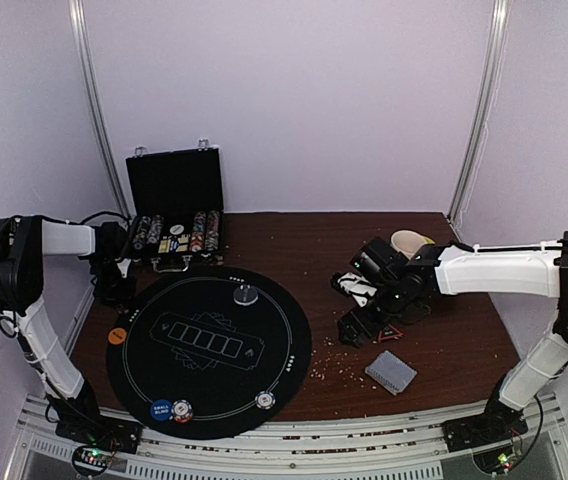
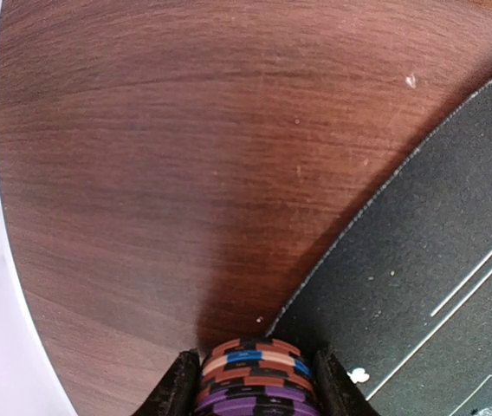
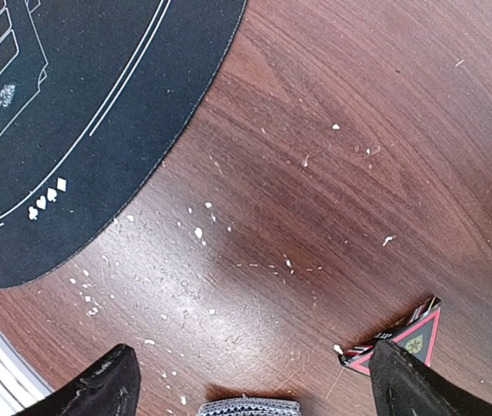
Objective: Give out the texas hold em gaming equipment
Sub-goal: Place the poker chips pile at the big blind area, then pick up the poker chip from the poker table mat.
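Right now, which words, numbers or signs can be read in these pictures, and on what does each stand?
Four white card-suit signs: on the round black mat, near its edge.
Blue chip: white print, too small to read.
Red-edged triangular piece: emblem, blurred.
No word or number can be read.

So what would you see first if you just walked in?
The big round black mat on the brown table, with a few chips near its edge. Then the open black case behind it, and the left claw squeezing a chip stack.
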### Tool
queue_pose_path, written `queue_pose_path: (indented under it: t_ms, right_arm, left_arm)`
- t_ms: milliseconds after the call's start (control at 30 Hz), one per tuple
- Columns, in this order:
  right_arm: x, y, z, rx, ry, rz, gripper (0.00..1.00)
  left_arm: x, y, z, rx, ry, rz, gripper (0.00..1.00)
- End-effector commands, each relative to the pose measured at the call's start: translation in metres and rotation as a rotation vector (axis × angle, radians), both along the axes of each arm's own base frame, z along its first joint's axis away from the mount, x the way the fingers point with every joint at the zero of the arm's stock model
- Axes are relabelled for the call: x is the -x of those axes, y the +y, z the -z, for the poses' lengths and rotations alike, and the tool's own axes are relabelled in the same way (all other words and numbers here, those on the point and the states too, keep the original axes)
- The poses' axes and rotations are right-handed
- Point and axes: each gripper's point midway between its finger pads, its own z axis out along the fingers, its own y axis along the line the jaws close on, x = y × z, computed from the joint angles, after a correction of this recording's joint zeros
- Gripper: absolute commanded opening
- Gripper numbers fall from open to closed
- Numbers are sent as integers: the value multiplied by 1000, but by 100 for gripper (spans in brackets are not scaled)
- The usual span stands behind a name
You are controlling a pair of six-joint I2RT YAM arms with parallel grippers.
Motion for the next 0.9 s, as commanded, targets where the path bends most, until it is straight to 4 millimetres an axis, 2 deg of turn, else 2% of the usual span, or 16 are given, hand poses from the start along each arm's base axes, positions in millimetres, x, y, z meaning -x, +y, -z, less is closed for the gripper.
queue_pose_path:
  t_ms: [0, 67, 267, 367, 433, 567, 633, 767, 867]
  right_arm:
    - [-1, -4, -4, 16, 4, 2, 95]
    - [0, -5, -5, 17, 4, 0, 95]
    - [1, -7, -6, 16, 1, 0, 95]
    - [2, -7, -7, 16, 2, -2, 95]
    - [2, -7, -6, 19, 3, -4, 95]
    - [2, -7, -5, 25, 7, -7, 96]
    - [2, -7, -6, 23, 8, -7, 96]
    - [1, -8, -7, 26, 4, 0, 96]
    - [-1, -8, -7, 23, 1, 14, 96]
  left_arm:
    - [11, -4, 10, 31, 33, 3, 40]
    - [10, -3, 8, 27, 24, 1, 49]
    - [8, -3, 12, 28, 33, 5, 51]
    - [5, -3, 7, 23, 17, 4, 57]
    - [3, -2, 2, 20, 1, 4, 63]
    - [-5, 0, -16, 11, -50, 9, 85]
    - [-12, -3, -34, 15, -102, 21, 97]
    - [-28, -21, -100, 15, -302, 97, 98]
    - [-30, -63, -160, 25, -465, 248, 98]
